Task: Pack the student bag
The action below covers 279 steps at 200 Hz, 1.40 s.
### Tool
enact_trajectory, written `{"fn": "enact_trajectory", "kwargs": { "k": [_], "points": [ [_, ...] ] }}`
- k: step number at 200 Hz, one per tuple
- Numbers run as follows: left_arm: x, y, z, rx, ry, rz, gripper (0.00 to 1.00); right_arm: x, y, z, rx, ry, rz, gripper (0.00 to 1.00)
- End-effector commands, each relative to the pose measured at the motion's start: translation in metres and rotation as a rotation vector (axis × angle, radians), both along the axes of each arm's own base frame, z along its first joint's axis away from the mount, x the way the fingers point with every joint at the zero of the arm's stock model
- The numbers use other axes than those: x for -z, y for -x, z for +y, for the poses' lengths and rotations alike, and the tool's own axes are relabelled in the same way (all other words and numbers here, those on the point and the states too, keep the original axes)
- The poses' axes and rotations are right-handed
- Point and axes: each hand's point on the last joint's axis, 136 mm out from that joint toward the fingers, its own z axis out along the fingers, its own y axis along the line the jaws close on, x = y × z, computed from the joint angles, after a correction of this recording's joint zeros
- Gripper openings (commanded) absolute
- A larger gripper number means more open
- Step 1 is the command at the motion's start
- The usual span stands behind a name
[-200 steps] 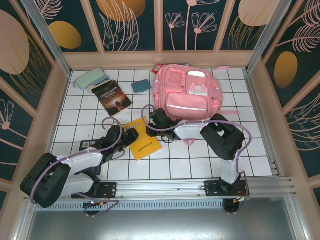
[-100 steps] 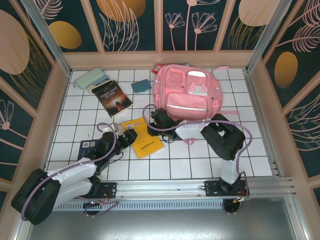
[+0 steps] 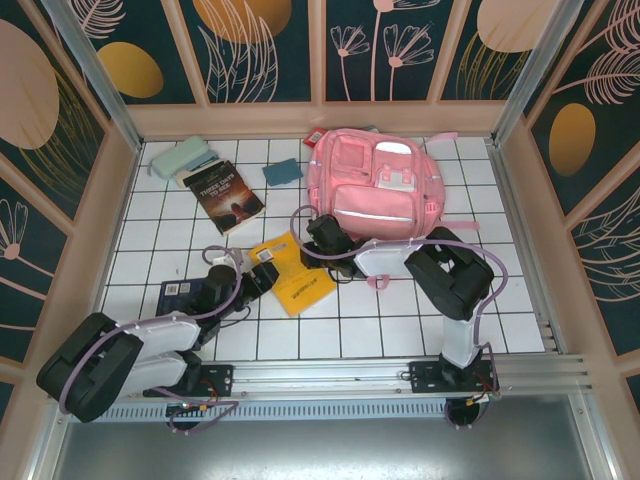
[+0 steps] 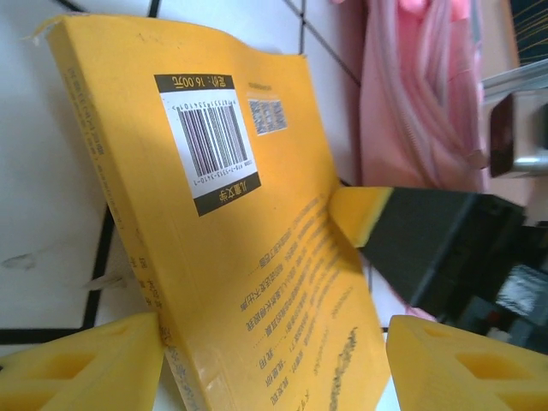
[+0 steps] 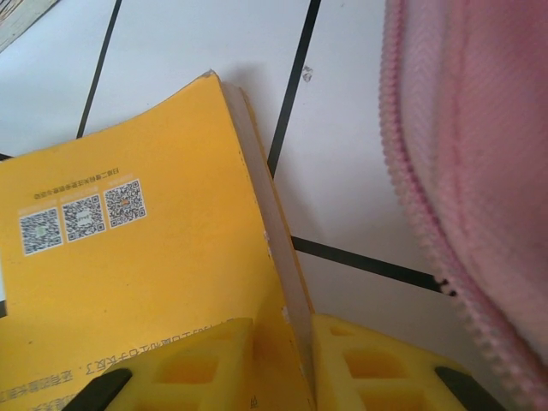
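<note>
The student bag (image 3: 375, 190) lies flat on the surface (image 3: 400, 320), pockets up, just beyond the yellow book (image 3: 295, 280). Its fabric looks soft and light and will likely sag and fold, so the zip rim seems the best hold. The right tool (image 5: 300, 360) pinches the book's far edge. The left tool (image 4: 274, 360) straddles the book's near end, unclenched.

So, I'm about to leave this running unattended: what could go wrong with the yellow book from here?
The right gripper pinches the yellow book by its thin edge only, so it may slip or bend. The left gripper straddles the book with jaws open; a release before it closes could drop it.
</note>
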Motion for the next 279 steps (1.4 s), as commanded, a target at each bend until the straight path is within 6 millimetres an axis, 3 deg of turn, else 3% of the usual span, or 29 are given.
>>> {"fn": "enact_trajectory", "kwargs": {
  "k": [1, 30, 108, 130, 159, 169, 186, 204, 250, 279],
  "points": [
    [-0.087, -0.001, -0.038, 0.165, 0.2, -0.264, 0.67, 0.003, 0.036, 0.024, -0.11, -0.076, 0.098, 0.23],
    [-0.091, -0.001, -0.042, 0.181, 0.219, -0.282, 0.65, 0.001, 0.037, 0.024, -0.11, -0.08, 0.098, 0.23],
    [-0.046, -0.021, -0.046, 0.146, 0.078, -0.133, 0.59, -0.001, 0.036, 0.023, -0.104, -0.084, 0.096, 0.24],
    [-0.046, -0.021, -0.044, 0.142, 0.072, -0.134, 0.54, -0.001, 0.036, 0.021, -0.099, -0.082, 0.093, 0.24],
    [-0.05, -0.021, -0.039, 0.124, 0.053, -0.145, 0.34, -0.006, 0.032, 0.016, -0.083, -0.087, 0.082, 0.28],
    [-0.051, -0.02, -0.036, 0.115, 0.04, -0.146, 0.22, -0.009, 0.029, 0.013, -0.073, -0.088, 0.073, 0.29],
    [-0.061, -0.019, -0.034, 0.11, 0.039, -0.171, 0.08, -0.02, 0.024, 0.007, -0.056, -0.1, 0.058, 0.32],
    [-0.077, -0.019, -0.032, 0.11, 0.042, -0.211, 0.0, -0.041, 0.019, 0.0, -0.04, -0.13, 0.018, 0.36],
    [-0.131, -0.015, -0.041, 0.166, 0.107, -0.344, 0.0, -0.112, 0.024, -0.017, -0.096, -0.346, -0.096, 0.53],
    [-0.158, -0.022, -0.051, 0.201, 0.141, -0.407, 0.0, -0.135, 0.026, -0.04, -0.117, -0.503, -0.102, 0.61]
  ]
}}
